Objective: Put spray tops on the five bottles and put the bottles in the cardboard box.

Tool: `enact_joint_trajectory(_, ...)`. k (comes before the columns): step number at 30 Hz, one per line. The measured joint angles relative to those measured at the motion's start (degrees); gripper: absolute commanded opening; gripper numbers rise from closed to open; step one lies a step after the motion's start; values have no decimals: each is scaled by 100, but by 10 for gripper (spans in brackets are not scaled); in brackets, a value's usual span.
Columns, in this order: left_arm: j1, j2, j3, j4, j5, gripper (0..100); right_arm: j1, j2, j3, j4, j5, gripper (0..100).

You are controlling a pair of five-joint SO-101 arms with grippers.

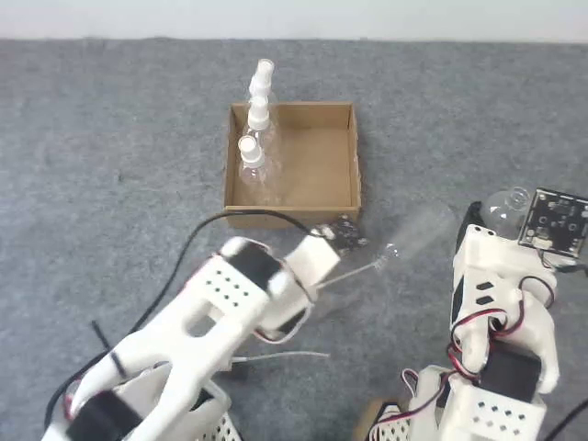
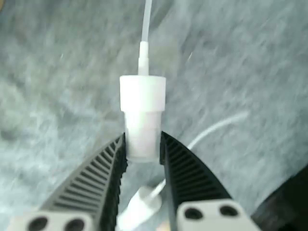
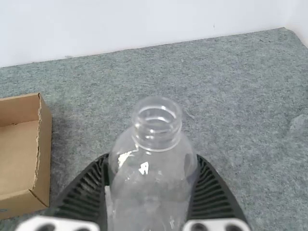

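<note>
My left gripper [image 2: 143, 139] is shut on a white spray top [image 2: 143, 103], whose thin dip tube [image 1: 360, 269] points away over the carpet toward the right arm. My right gripper [image 3: 151, 166] is shut on an uncapped clear bottle [image 3: 154, 139], held upright with its open neck up; this bottle [image 1: 508, 207] stands out at the right. The cardboard box [image 1: 354, 156] sits at the table's middle back, and three bottles with spray tops [image 1: 253, 152] stand along its left wall. A faint clear shape [image 1: 424, 230], seemingly another bottle, lies between box and right arm.
A loose spray top [image 2: 142, 207] with its tube lies on the grey carpet below my left gripper, and its tube [image 1: 289, 356] runs beside the left arm. The right part of the box [image 3: 29, 144] holds nothing. A black cable [image 1: 197, 243] loops near the left arm.
</note>
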Motion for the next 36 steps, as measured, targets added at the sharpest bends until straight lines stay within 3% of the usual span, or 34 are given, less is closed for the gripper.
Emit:
enact_joint_trajectory(10,-1275,-1846,0,1389,-1486,51,0,0,0,0,0,31)
enact_joint_trajectory(18,-2312,-3552,-202,1486,-1574,51,0,0,0,0,0,31)
enact_joint_trajectory(31,-2892,-4281,-1240,1380,580,51,0,0,0,0,0,31)
enact_joint_trajectory(36,-3613,-4281,-1284,835,1081,51,0,0,0,0,0,31)
